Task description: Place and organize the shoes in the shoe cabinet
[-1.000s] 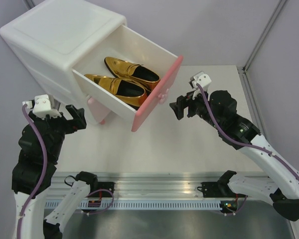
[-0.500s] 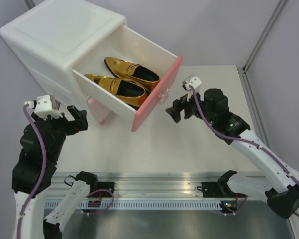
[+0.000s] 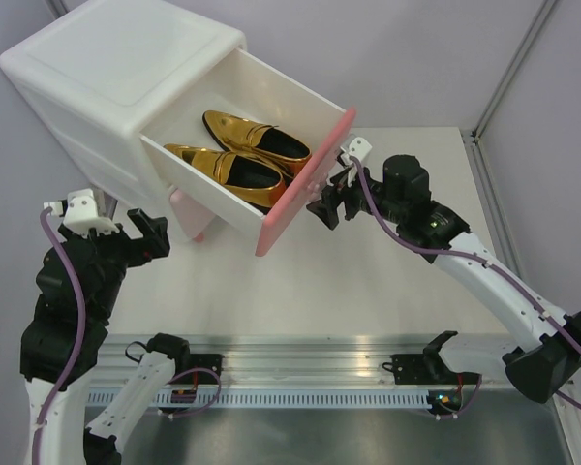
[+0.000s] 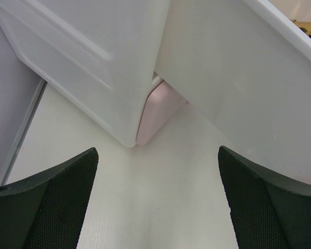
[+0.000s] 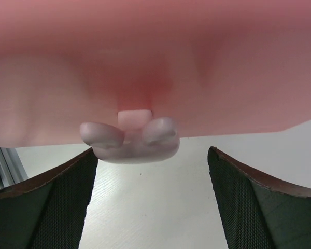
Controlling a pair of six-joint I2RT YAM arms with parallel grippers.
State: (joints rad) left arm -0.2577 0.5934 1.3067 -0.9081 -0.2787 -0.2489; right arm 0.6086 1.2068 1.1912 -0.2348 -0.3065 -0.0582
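Observation:
The white shoe cabinet stands at the back left with its upper drawer pulled out. Two gold shoes lie side by side inside that drawer. Its pink front faces my right gripper, which is open and close to the knob. In the right wrist view the bunny-shaped knob hangs just above and between my open fingers. My left gripper is open, at the cabinet's near left corner, with nothing in it. The green shoes are out of view.
The lower drawer's pale pink front shows under the open drawer. Grey walls close the back and right. A metal rail runs along the near edge between the arm bases.
My right gripper has moved left toward the pink drawer front and now sits at the knob. The left arm has hardly moved.

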